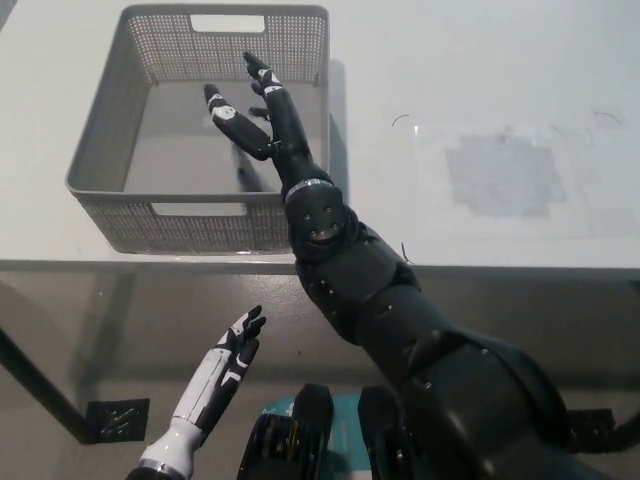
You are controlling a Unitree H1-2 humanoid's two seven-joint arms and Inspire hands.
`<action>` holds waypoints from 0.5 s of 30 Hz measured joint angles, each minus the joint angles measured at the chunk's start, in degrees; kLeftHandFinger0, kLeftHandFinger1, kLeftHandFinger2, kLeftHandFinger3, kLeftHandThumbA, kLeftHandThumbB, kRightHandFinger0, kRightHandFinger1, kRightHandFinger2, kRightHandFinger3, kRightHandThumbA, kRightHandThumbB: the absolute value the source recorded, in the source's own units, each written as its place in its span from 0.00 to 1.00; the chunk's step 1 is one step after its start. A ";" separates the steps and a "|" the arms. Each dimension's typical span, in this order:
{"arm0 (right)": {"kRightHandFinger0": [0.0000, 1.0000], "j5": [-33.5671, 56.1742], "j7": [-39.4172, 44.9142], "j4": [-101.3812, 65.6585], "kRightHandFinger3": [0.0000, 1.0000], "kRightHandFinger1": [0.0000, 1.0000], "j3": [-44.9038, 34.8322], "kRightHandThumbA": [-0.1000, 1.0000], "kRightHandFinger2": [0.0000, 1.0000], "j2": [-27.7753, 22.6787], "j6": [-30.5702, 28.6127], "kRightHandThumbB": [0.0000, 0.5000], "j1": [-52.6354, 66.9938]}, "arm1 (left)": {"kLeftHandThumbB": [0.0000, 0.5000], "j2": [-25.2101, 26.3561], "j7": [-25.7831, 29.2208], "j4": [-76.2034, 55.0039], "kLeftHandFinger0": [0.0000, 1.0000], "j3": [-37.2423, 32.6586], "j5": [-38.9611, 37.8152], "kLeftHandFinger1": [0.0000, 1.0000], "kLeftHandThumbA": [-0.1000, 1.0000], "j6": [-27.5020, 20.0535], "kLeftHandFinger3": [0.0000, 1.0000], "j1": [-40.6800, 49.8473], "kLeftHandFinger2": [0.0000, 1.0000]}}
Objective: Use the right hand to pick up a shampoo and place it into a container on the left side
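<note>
- This looks like a robot test room or lab rather than a home: the setup is sparse and plain.
- The main landmark is a plain white counter (480, 60), its surface nearly bare.
- A grey perforated plastic basket (120, 215) with cut-out handles stands on the counter's left part.
- Right of the basket, a clear sheet (520, 180) with a greyish patch lies flat on the counter, with thin dark marks near its corners.
- Below the counter's front edge lies a plain greyish floor (80, 330), with a small dark patterned square (117, 418) on it.
</note>
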 measured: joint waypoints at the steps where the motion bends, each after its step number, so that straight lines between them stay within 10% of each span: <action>1: 1.00 0.00 0.73 -0.17 1.00 1.00 0.05 1.00 1.00 -0.17 -0.04 1.00 0.00 | 0.45 -0.01 -0.04 0.00 1.00 0.00 -0.02 1.00 1.00 0.00 1.00 0.00 1.00; 15: 1.00 1.26 6.52 -22.32 1.00 1.00 -0.99 1.00 1.00 -5.17 0.96 0.87 -0.66 | 0.43 0.00 -0.50 0.38 1.00 -0.01 -0.02 1.00 1.00 0.04 1.00 -0.50 1.00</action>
